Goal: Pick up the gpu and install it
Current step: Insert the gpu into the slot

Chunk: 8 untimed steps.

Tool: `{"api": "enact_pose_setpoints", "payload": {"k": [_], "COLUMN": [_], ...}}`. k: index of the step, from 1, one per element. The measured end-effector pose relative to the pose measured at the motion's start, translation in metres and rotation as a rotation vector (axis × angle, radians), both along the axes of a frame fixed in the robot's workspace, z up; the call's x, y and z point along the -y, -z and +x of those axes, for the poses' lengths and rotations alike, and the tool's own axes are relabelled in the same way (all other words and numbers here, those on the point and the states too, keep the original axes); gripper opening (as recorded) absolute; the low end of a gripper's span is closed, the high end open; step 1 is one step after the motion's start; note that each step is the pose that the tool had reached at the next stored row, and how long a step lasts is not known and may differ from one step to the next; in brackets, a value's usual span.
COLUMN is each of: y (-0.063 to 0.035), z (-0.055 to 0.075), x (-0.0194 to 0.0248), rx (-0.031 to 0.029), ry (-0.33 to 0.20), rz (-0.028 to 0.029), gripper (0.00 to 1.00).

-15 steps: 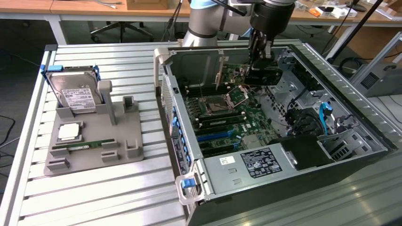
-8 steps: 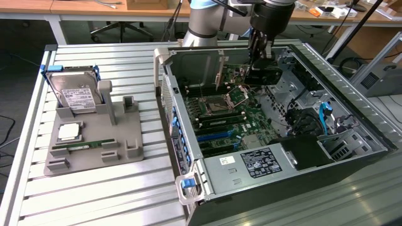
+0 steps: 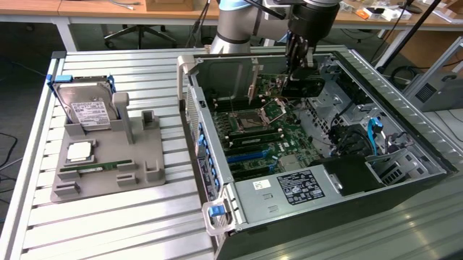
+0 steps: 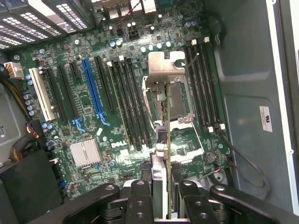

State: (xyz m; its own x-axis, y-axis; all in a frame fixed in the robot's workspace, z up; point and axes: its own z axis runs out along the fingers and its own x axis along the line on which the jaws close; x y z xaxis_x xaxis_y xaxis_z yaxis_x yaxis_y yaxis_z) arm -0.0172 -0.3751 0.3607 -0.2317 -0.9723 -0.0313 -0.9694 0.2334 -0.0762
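While the gripper [image 4: 164, 191] pinches it between narrowed fingers, the gpu [image 4: 167, 116], a thin dark card with a silver end bracket, hangs edge-on over the green motherboard [image 4: 117, 145] printed DELL. In the exterior view it sits at two o'clock of the processor socket [image 3: 250, 118] inside the open computer case [image 3: 426, 138]. At nine o'clock of the case, a grey holder [image 3: 145, 157] carries a hard drive [image 3: 83, 111] with an unreadable white label.

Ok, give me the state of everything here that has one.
gripper: shut on the graphics card
graphics card: held on edge above the motherboard, not in a slot
computer case: open, on its side
hard drive: standing in the grey holder
memory stick: standing on its long edge in the holder
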Motion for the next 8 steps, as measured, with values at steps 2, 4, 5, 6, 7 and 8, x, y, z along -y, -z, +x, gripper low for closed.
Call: {"api": "enact_pose_setpoints", "payload": {"k": [2,4,5,6,7,8], "y": [0.0,0.0,0.0,0.0,0.0,0.0], "z": [0.0001,0.0001,0.0001,0.0002,0.0002,0.0002], "x": [0.0,0.0,0.0,0.0,0.0,0.0], "rx": [0.0,0.0,0.0,0.0,0.0,0.0], "ry": [-0.008,-0.016,-0.019,-0.022,-0.024,-0.027], "rz": [-0.0001,0.0,-0.0001,-0.0001,-0.0001,-0.0002], "gripper": [0.27,0.27,0.27,0.27,0.27,0.27]}}
